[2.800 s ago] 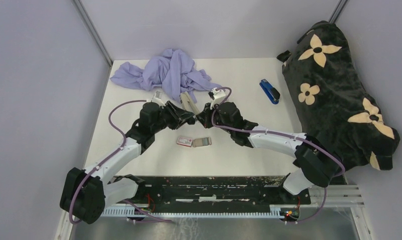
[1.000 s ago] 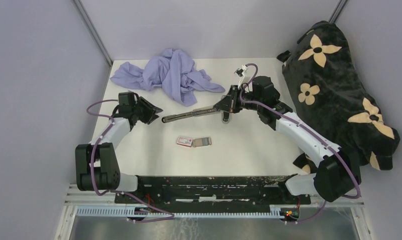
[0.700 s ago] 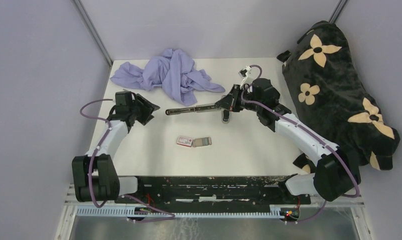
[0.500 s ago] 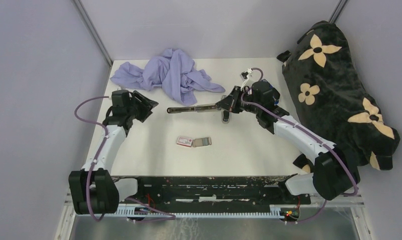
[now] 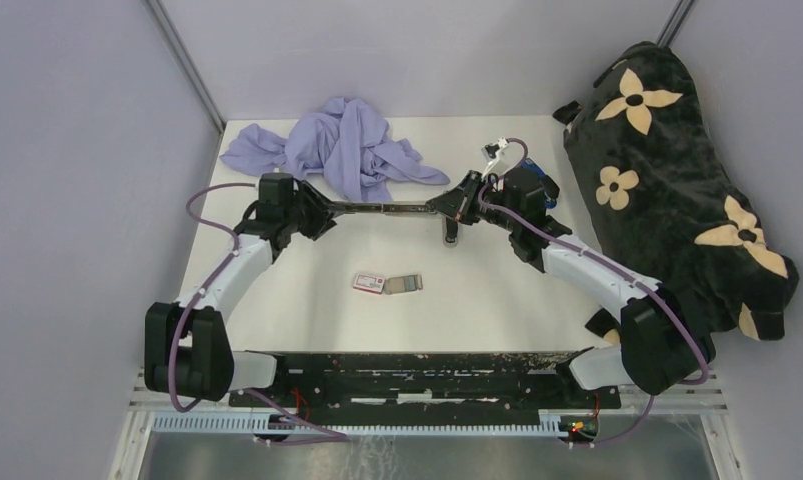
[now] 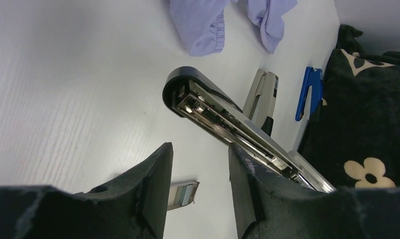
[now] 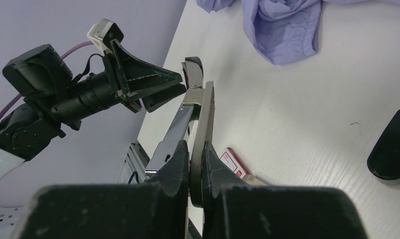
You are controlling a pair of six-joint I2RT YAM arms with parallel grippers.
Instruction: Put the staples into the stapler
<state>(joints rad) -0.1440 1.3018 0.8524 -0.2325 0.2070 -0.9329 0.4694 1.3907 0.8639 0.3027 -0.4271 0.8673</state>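
Observation:
My right gripper (image 5: 459, 203) is shut on the top arm of a long black-and-silver stapler (image 5: 387, 209), opened out flat and held above the table. Its base hangs down (image 5: 452, 235). In the right wrist view my jaws (image 7: 197, 149) pinch the arm (image 7: 203, 119). My left gripper (image 5: 322, 212) is open and empty at the stapler's free tip. In the left wrist view (image 6: 200, 149) the open magazine (image 6: 212, 119) lies just beyond my right finger (image 6: 242, 184). The staples (image 5: 404, 284) lie in their grey tray beside the red-and-white box (image 5: 369, 283). The tray also shows between my left fingers (image 6: 184, 194).
A crumpled lilac cloth (image 5: 342, 145) lies at the back of the table. A black bag with cream flowers (image 5: 677, 190) fills the right side. A blue stapler (image 6: 307, 92) lies next to the bag, mostly hidden behind my right arm in the top view.
My left gripper has swung from the table's left side rightward up to the stapler's free tip. My right gripper has kept hold of the opened stapler, which has levelled out slightly.

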